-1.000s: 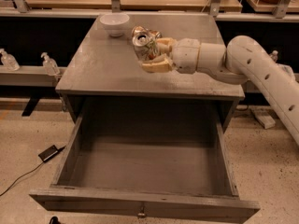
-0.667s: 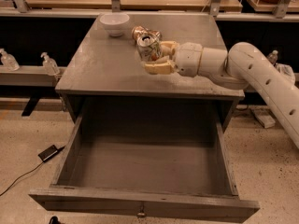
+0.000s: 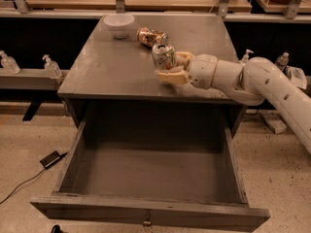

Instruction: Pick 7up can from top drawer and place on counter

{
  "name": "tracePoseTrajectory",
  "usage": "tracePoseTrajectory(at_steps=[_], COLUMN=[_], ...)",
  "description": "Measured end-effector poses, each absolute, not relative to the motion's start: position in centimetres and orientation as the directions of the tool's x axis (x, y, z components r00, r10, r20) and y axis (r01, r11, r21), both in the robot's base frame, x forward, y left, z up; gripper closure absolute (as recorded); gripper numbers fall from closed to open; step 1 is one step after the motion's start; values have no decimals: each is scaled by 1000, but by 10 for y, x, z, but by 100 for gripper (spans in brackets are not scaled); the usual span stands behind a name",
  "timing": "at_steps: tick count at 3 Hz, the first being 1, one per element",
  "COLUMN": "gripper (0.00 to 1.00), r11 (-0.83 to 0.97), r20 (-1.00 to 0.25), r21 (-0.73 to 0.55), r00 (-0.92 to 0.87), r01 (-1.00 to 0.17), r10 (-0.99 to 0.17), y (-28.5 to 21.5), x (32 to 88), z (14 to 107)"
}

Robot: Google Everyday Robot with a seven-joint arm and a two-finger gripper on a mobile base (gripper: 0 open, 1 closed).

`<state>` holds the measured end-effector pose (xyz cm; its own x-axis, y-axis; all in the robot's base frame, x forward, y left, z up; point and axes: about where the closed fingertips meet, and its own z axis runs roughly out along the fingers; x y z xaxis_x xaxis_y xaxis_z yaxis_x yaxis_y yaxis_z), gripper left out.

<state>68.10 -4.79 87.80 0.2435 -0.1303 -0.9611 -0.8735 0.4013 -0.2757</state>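
Note:
The 7up can point(image 3: 164, 56), silver with green patches, stands upright at the fingertips of my gripper point(image 3: 174, 66), low over the counter point(image 3: 112, 67) near its front middle. The gripper reaches in from the right and its two tan fingers point(image 3: 170, 76) are shut on the can's right side. I cannot tell whether the can's base touches the counter. Below, the top drawer point(image 3: 150, 212) is pulled fully out and holds nothing, with its small knob at front centre.
A white bowl point(image 3: 119, 24) sits at the counter's back left. A brown-gold patterned can point(image 3: 150, 36) lies on its side just behind the 7up can. Small bottles point(image 3: 50, 66) stand on ledges left and right. A cable and adapter point(image 3: 51, 159) lie on the floor.
The gripper has moved with the can a little right and towards the counter's front. The can has gone from tilted to upright.

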Motion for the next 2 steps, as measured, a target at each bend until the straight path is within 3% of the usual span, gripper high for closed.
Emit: tracePoseTrajectory(at_steps=[1, 2], gripper=[100, 87], r11=[432, 434], r20=[-968, -969], r21=[-250, -246], r00=[216, 213], r01=[-867, -867], r10=[-126, -125], y=[-58, -57], x=[681, 680], z=[867, 866])
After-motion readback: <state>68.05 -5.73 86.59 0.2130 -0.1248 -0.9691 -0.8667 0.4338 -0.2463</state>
